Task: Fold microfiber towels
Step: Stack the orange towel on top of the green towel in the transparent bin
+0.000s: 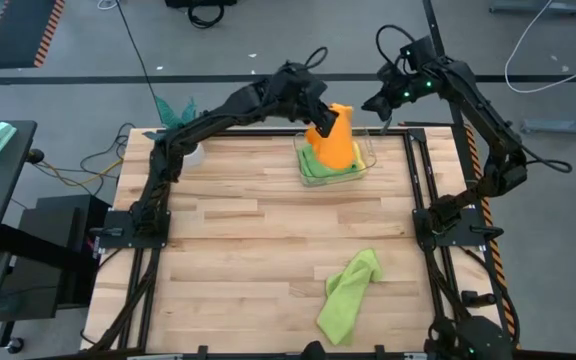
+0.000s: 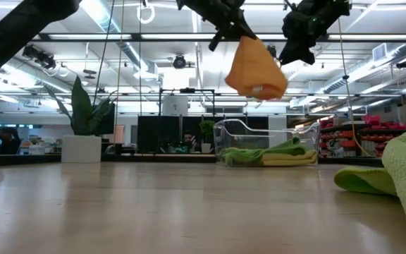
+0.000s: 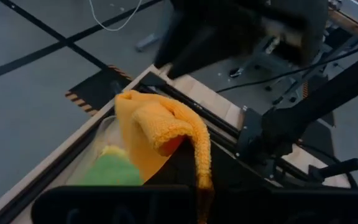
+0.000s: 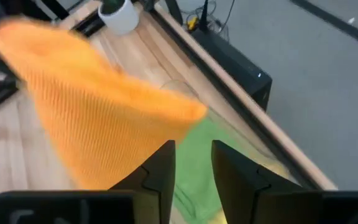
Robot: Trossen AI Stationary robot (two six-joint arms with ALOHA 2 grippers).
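Above the wooden table, the left gripper pinches shut on the orange towel, which hangs below it over the clear bin, while the right gripper, just beside, stands parted and empty.

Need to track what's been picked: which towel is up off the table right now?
The orange towel, hanging from the left gripper above the clear bin. One lime green towel sits in the bin; the other lime green towel lies on the table.
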